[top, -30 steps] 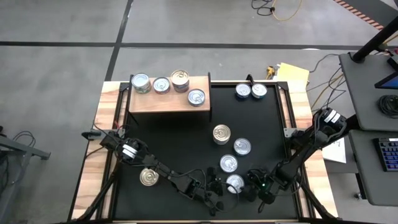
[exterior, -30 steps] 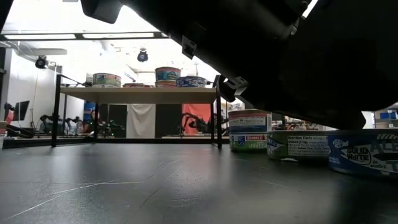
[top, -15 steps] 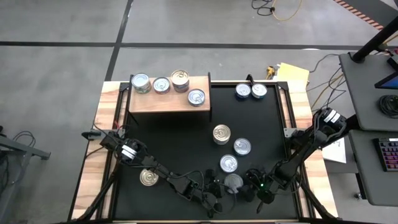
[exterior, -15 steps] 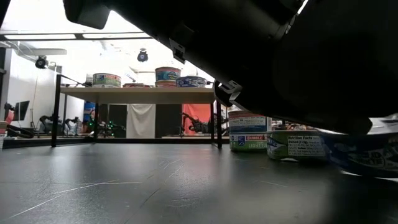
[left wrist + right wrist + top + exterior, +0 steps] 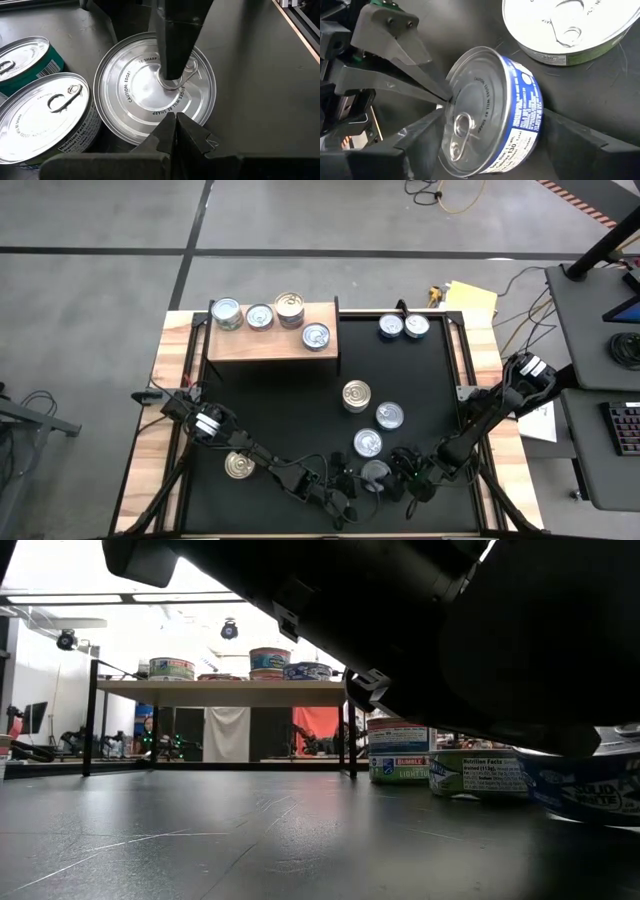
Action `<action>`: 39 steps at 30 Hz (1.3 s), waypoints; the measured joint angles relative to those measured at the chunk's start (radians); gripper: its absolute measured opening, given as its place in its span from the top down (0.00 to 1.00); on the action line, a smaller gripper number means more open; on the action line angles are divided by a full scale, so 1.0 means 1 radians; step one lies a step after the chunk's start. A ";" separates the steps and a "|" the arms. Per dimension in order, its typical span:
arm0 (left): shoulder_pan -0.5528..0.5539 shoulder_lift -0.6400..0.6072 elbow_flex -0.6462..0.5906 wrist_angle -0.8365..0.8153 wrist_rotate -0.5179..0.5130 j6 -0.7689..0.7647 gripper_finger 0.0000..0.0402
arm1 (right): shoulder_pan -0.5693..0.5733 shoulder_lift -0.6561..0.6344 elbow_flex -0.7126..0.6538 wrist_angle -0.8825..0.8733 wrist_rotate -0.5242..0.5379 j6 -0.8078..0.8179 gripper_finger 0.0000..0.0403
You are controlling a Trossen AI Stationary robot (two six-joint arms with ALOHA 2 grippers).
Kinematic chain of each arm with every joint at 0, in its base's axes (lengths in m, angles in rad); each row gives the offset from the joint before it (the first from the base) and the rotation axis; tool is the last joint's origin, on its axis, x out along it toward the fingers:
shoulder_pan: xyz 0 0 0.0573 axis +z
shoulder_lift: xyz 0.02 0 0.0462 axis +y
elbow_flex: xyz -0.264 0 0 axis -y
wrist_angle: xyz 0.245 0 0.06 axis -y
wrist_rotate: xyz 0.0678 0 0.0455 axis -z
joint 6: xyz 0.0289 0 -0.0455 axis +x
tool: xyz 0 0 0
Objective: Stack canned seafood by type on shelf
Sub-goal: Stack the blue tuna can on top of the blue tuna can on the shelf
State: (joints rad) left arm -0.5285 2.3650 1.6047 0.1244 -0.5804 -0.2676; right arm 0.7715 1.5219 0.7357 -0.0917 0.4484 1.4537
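The tin at work (image 5: 520, 117) is silver-topped with a blue-white label. It sits tilted near the table's near edge (image 5: 375, 473), its lid (image 5: 150, 92) facing the left arm. My right gripper (image 5: 492, 125) is shut on it. My left gripper (image 5: 175, 122) is shut, its tips at the lid's rim. The wooden shelf (image 5: 270, 345) stands at the far left. It carries two single tins, a short stack (image 5: 289, 308) and one more tin (image 5: 316, 336). My right gripper pinches the tin between its two fingers, one finger (image 5: 172, 45) across the lid, the other (image 5: 570, 137) on the base side. It comes from the table's right. The tin is tilted on edge, lid toward the left arm. My left gripper's shut fingertips (image 5: 427, 82) meet the lid's rim (image 5: 449, 100), coming from the table's left.
Two silver tins (image 5: 368, 443) (image 5: 390, 416) and a gold-topped one (image 5: 357, 396) lie just beyond the held tin. Another gold tin (image 5: 239, 465) sits beside the left arm. Two blue tins (image 5: 391, 327) (image 5: 416, 326) rest at the far edge, right of the shelf.
The tin lay flat with its lid up a second ago; it now stands tipped on edge, lid turned toward the left arm. My right gripper has moved a little toward the table's left.
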 joint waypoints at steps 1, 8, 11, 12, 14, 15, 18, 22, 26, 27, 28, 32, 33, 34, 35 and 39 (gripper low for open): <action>0.000 0.000 0.000 0.000 -0.001 -0.001 1.00 | 0.000 0.000 0.000 0.000 0.000 0.000 0.27; -0.002 0.001 -0.001 0.011 0.003 -0.004 1.00 | 0.000 0.005 0.000 0.005 0.001 -0.013 0.51; -0.011 0.001 -0.002 0.033 0.007 -0.004 1.00 | 0.002 0.007 0.004 0.022 0.023 -0.056 0.63; -0.015 0.000 -0.002 0.035 0.007 0.000 1.00 | 0.009 0.007 0.005 0.025 0.036 -0.062 0.66; -0.024 -0.013 -0.003 0.022 0.007 0.018 1.00 | 0.023 0.008 0.005 0.019 0.069 -0.068 0.68; -0.029 -0.019 -0.003 0.016 0.006 0.028 1.00 | 0.030 0.004 0.005 0.017 0.079 -0.073 0.68; -0.048 -0.050 -0.003 0.006 0.002 0.045 1.00 | 0.050 -0.007 0.003 0.000 0.100 -0.086 0.68; -0.078 -0.107 -0.005 -0.016 0.002 0.057 1.00 | 0.074 -0.008 0.000 -0.010 0.174 -0.089 0.68; -0.113 -0.194 -0.007 -0.052 -0.004 0.123 1.00 | 0.102 -0.007 0.000 0.013 0.334 -0.120 0.68; -0.123 -0.222 -0.007 -0.071 -0.011 0.145 1.00 | 0.110 -0.007 0.000 0.029 0.389 -0.136 0.68; -0.132 -0.249 -0.010 -0.087 -0.031 0.165 1.00 | 0.115 -0.007 -0.001 0.053 0.438 -0.156 0.68; -0.166 -0.359 -0.054 -0.142 -0.137 0.229 1.00 | 0.113 -0.007 -0.005 0.202 0.546 -0.310 0.68; -0.173 -0.390 -0.081 -0.141 -0.158 0.237 1.00 | 0.103 -0.007 -0.005 0.254 0.550 -0.367 0.68; -0.177 -0.424 -0.113 -0.142 -0.175 0.236 1.00 | 0.093 -0.007 -0.005 0.306 0.550 -0.424 0.68; -0.181 -0.459 -0.149 -0.140 -0.192 0.229 1.00 | 0.084 -0.005 -0.004 0.352 0.550 -0.484 0.68; -0.193 -0.591 -0.344 -0.015 -0.229 0.174 1.00 | 0.043 0.013 -0.004 0.514 0.541 -0.671 0.68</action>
State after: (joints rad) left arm -0.7211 1.7744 1.2602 0.1091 -0.8094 -0.0938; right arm 0.8140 1.5354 0.7315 0.4218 0.9892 0.7824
